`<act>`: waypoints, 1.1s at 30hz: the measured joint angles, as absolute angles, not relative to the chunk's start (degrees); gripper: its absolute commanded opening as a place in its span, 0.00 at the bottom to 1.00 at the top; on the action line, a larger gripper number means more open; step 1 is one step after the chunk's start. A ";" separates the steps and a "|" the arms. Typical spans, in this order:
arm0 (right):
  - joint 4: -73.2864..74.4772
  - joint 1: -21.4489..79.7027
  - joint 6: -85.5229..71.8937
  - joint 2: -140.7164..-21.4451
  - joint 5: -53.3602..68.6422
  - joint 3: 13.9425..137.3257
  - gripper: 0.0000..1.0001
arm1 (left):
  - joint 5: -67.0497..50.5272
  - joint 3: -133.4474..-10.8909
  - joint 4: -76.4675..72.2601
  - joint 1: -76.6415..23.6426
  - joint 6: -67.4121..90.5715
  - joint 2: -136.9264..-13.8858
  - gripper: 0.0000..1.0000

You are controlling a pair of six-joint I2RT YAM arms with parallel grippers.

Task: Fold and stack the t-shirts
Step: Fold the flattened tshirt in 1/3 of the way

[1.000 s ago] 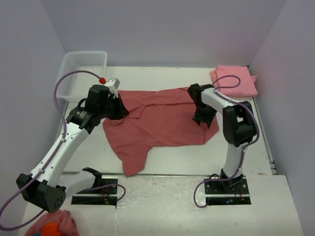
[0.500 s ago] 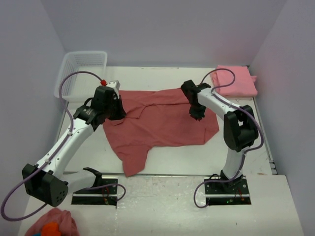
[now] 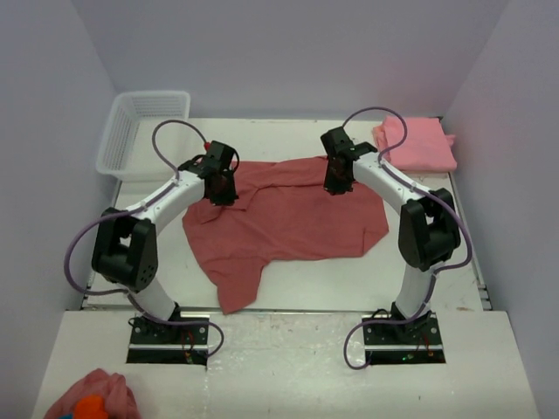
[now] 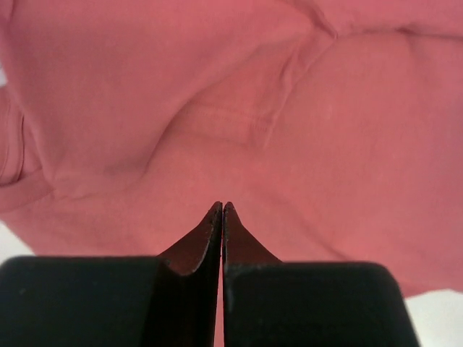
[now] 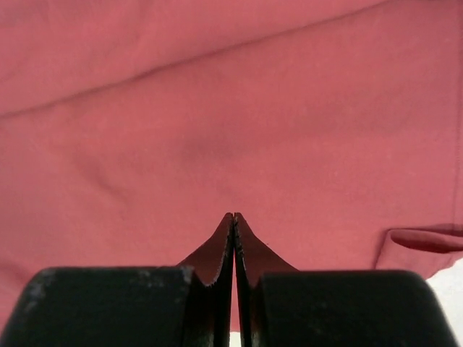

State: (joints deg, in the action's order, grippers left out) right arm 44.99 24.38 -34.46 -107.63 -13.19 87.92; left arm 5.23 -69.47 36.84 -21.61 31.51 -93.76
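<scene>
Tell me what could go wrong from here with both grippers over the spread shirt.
The left gripper and right gripper show jaws shut with no cloth bunched between them; a lift may come up empty or one-sided.
The spread t-shirt lies wrinkled, one flap trailing toward the near edge, so folding now may go askew.
The right arm's cable loops across the folded t-shirt and might snag it.

Basket [image 3: 113, 148] and folded t-shirt [image 3: 424, 148] occupy the far corners.
</scene>
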 measured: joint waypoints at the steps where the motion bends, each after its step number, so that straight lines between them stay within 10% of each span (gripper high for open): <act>1: 44.42 24.38 -33.89 -107.61 -12.14 86.94 0.00 | 5.45 -70.78 36.77 -21.54 31.94 -95.72 0.00; 17: 37.60 24.51 -28.01 -97.14 0.67 67.07 0.00 | 6.90 -88.77 35.48 -17.67 33.43 -116.20 0.00; 22: 35.35 25.45 -25.87 -95.57 5.65 65.56 0.18 | 7.33 -90.54 35.24 -16.49 33.43 -116.49 0.00; 27: 35.79 27.16 -24.71 -102.15 14.33 77.73 0.47 | 9.65 -90.83 36.16 -16.16 33.43 -116.38 0.00; 33: 36.01 33.65 -25.15 -117.54 19.44 101.67 0.50 | 11.03 -93.43 38.37 -13.82 33.43 -117.21 0.00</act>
State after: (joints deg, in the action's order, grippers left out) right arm 36.01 33.65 -25.15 -117.54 19.44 101.67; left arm 11.03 -93.43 38.37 -13.82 33.43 -117.21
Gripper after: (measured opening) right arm 0.525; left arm 0.002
